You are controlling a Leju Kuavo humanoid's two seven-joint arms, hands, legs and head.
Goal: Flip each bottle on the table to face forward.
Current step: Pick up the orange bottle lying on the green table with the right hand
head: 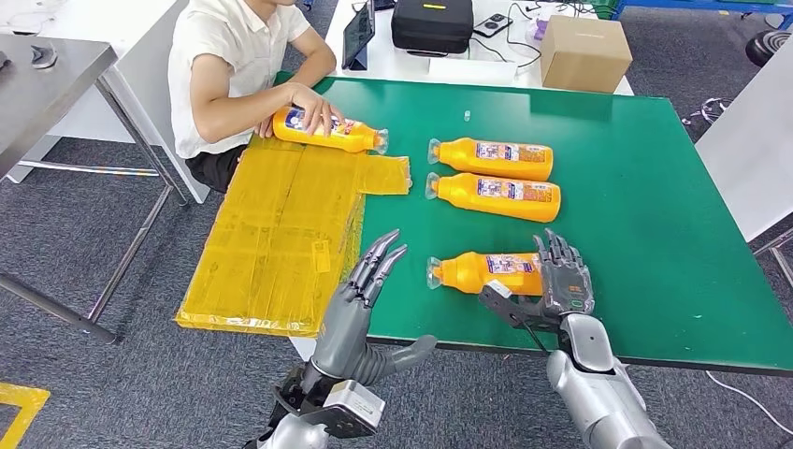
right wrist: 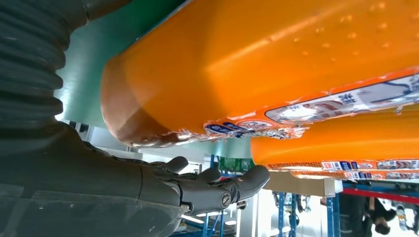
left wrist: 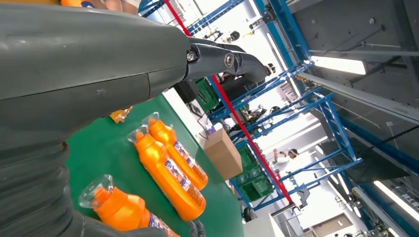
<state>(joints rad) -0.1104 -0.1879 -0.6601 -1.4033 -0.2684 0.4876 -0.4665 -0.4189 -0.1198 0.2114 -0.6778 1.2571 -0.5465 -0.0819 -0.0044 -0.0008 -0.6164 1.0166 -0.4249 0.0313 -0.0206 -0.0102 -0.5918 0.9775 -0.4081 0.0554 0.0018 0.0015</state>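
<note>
Three orange bottles lie on their sides on the green table (head: 645, 215), labels up and caps pointing left. Two sit side by side further back, the far bottle (head: 496, 158) and the middle bottle (head: 500, 195). The near bottle (head: 486, 272) lies in front of me, with my right hand (head: 561, 278) at its base end, fingers straight and spread, thumb low beside it. In the right wrist view the near bottle (right wrist: 257, 64) looms just past the straight fingers (right wrist: 217, 187). My left hand (head: 372, 276) hovers left of its cap, open and empty. A person's hand rests on a fourth bottle (head: 327, 131).
A yellow wrapped sheet (head: 281, 234) hangs over the table's left edge. A person (head: 234, 65) sits at the far left corner. A cardboard box (head: 584, 51), black case (head: 430, 23) and tablet (head: 358, 37) stand on the white table behind. The left wrist view shows the cardboard box (left wrist: 222, 153).
</note>
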